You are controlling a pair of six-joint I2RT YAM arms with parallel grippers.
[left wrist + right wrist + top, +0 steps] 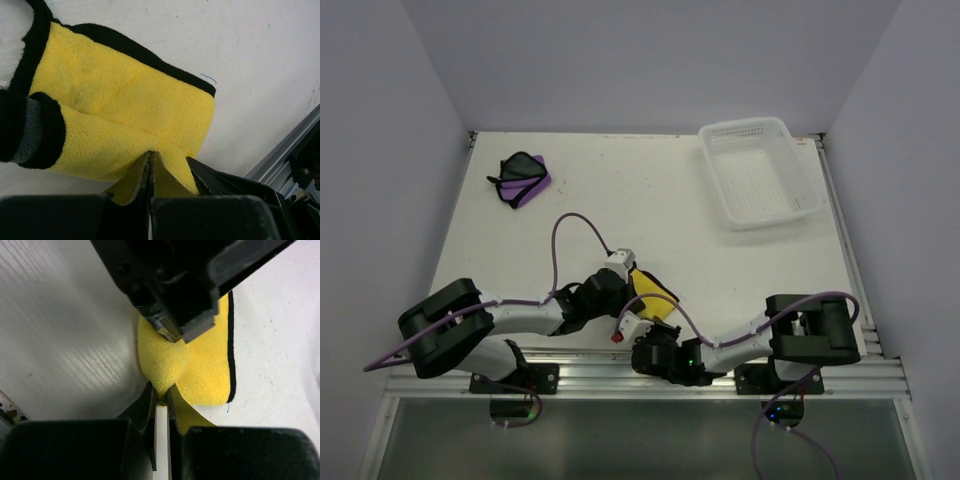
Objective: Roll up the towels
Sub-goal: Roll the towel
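- Two towels lie on the table [650,200]: one yellow towel [125,100], one purple towel [523,178]
- The yellow towel sits at the near edge of the table, about midway between left and right, between the two arms; it is folded over on itself, with black edging along its far side and a puffed-up fold in the middle
- The purple towel lies crumpled at the far left of the table, well apart from both arms; nothing touches it
- Two pincers, both on the yellow towel
- The left pincer [150,156] is closed almost to nothing, its jaws pinching a raised fold of yellow cloth; the cloth bulges out either side of the tips
- The right pincer [161,390] is likewise nearly closed, with only a thin slit between the jaws; it grips the near edge of the same towel
- In the right wrist view the two pincers face each other across the fold, close together but gripping separate spots
- One white plastic basket [760,172] stands at the far right of the table, well apart from both towels
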